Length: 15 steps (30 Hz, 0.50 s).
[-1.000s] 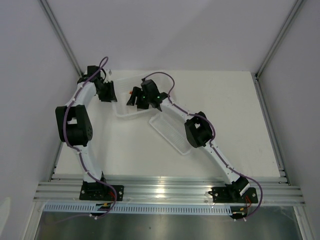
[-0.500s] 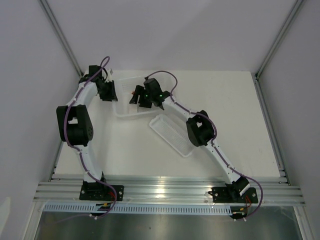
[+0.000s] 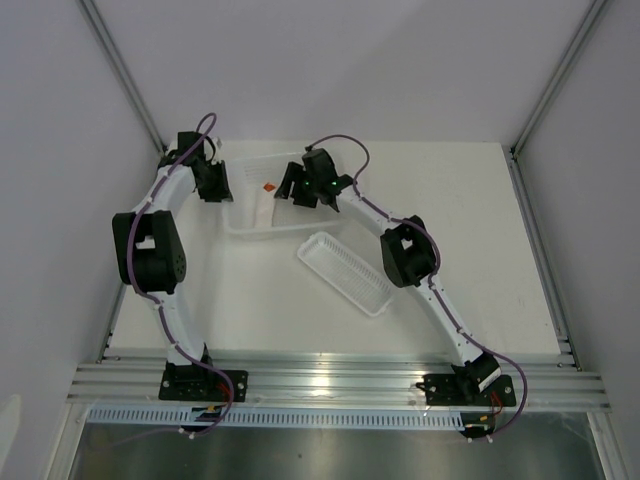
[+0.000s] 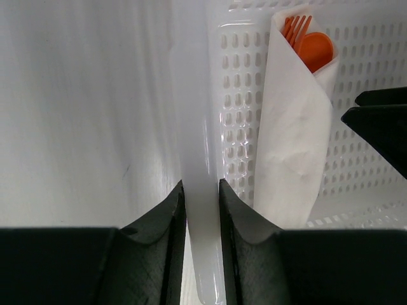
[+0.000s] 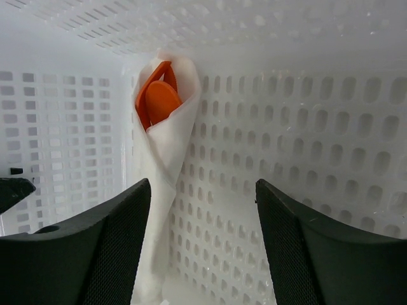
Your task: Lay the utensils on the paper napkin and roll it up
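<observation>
The left gripper [image 4: 201, 194] pinches the basket [image 4: 191, 95] wall; the right gripper [image 5: 202, 203] gapes wide just right of the rolled napkin [image 5: 166, 159] and utensils [image 5: 157, 100] inside, with a tray [image 3: 345, 272] beside.

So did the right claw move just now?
Yes. The right claw slid rightward across the large translucent white plastic basket, away from the rolled white paper napkin.

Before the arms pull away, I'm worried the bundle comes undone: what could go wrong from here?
The left pincer clamps the basket by its wall; lifting without opening could tip it and shift the rolled napkin. The right pincer hangs open facing the napkin; a sideways move could snag it, and the orange utensils poking out its top might slide free.
</observation>
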Each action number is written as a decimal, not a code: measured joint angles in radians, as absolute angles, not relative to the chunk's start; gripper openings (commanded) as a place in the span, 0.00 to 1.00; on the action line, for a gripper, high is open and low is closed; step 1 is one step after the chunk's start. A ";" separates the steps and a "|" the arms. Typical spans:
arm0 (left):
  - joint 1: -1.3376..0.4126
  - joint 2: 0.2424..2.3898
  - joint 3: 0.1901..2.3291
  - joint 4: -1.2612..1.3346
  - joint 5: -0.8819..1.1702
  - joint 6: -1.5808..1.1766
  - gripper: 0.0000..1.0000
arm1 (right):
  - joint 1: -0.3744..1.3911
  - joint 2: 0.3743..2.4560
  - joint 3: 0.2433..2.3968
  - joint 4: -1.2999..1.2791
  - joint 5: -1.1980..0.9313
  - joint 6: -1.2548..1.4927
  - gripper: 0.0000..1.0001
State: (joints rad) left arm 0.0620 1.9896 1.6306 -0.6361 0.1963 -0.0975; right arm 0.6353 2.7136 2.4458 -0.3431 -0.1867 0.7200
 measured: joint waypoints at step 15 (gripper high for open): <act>0.065 1.988 1.625 -0.625 0.195 -0.107 0.01 | 0.664 2.674 2.435 -0.331 -0.199 0.663 0.03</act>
State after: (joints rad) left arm 0.0650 1.9877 1.6249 -0.6250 0.1947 -0.1070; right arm 0.6636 2.6743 2.4348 -0.3305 -0.1993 0.6628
